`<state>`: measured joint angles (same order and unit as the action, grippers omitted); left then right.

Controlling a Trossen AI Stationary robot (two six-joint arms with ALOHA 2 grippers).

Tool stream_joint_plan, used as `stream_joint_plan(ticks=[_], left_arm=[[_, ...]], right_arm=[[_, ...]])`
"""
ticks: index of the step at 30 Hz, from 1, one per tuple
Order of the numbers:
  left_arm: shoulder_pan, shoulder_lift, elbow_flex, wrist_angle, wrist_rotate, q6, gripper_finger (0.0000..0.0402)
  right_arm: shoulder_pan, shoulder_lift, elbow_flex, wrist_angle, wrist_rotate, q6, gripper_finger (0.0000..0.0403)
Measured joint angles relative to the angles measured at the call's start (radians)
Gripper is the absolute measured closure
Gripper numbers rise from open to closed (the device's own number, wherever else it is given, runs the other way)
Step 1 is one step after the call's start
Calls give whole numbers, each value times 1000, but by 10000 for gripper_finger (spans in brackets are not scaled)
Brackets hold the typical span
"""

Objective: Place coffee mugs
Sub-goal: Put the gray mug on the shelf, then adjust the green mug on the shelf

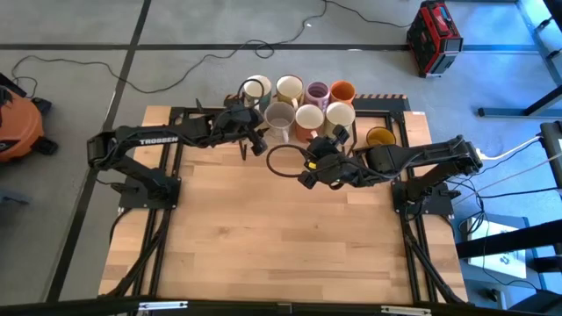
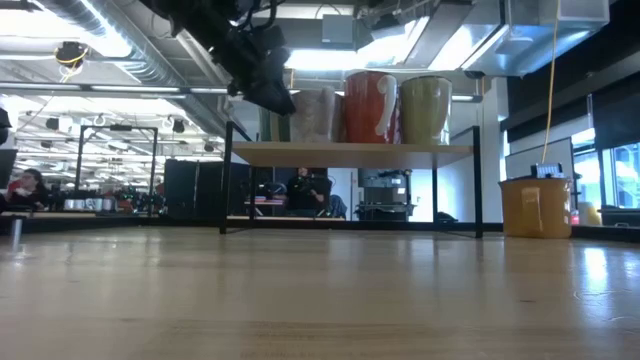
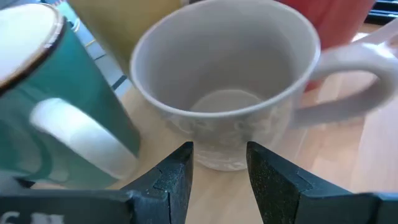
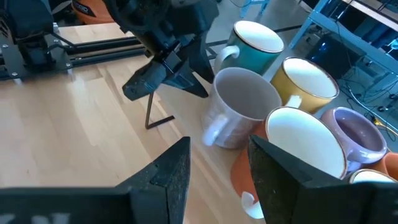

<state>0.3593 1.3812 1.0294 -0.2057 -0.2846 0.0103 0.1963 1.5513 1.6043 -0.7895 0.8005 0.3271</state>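
Mugs are seen gathered on a raised shelf (image 1: 386,104) at the far edge of the counter (image 1: 281,246), in two rows. In the far row a teal mug with a white inside (image 1: 255,88) stands at the left, then a yellow-bodied mug (image 1: 289,88), a purple mug (image 1: 317,92) and an orange mug (image 1: 342,90). In the near row a grey mug (image 1: 279,116) stands at the left, with a red-orange mug with a white inside (image 1: 308,119) just beside it and a cream mug (image 1: 340,114) to the right of that. A mustard yellow mug (image 1: 380,137) is set apart on the counter, at the right near the shelf's leg.

The left pincer (image 1: 255,139) is held just near of the grey mug, at its left side; its fingers (image 3: 177,177) are spread (nothing is pinched between them) and the mug's mouth fills the left wrist view just beyond the tips. The mug's handle is turned away from the teal mug beside it.

The right pincer (image 1: 338,133) is held just near of the near row, to the right of the left pincer, and is pointed at the red-orange mug. Its fingers (image 4: 171,171) are likewise spread, with no mug pinched.

In the low view the shelf is seen on dark legs, with the mugs lined along its top.
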Motion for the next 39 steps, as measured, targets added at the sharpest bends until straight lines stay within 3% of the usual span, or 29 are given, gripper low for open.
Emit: stream_joint_plan(ticks=[12,22,32,39], left_arm=[[-31,-31,0,-22,17,0,257],[-155,-280,5,-207,70,-78,257],[-274,-448,5,-421,67,-113,257],[-345,-458,4,-493,65,-123,257]], right_arm=[[1,1,0,1,-16,6,254],[24,-53,0,-86,-139,94,254],[87,-99,-30,-476,-142,453,254],[92,-163,-218,-524,-202,670,254]])
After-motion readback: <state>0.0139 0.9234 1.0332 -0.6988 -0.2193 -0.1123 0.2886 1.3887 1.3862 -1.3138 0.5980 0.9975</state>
